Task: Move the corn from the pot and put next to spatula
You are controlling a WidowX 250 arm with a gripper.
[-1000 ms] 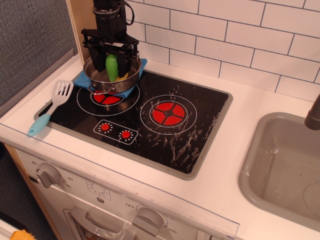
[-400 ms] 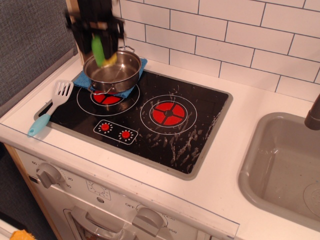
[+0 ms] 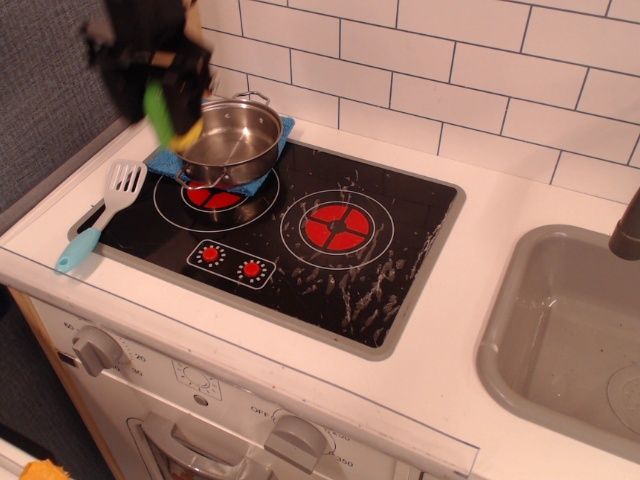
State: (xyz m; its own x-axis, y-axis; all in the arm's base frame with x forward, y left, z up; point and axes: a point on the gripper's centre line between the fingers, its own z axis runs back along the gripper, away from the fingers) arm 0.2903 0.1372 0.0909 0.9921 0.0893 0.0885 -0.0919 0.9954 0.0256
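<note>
Green husk and yellow tip show in my blurred tool [image 3: 160, 95], clenched on the corn [image 3: 158, 108]. A second ago it hung inside the pot [image 3: 232, 143]; now it is lifted clear and left of the rim, above the worktop [image 3: 50, 215], heading toward the spatula [image 3: 103, 213].

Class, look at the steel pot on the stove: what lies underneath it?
A blue cloth shows under the pot, sticking out at its edges over the left burner. The cloth's middle is covered by the pot.
</note>
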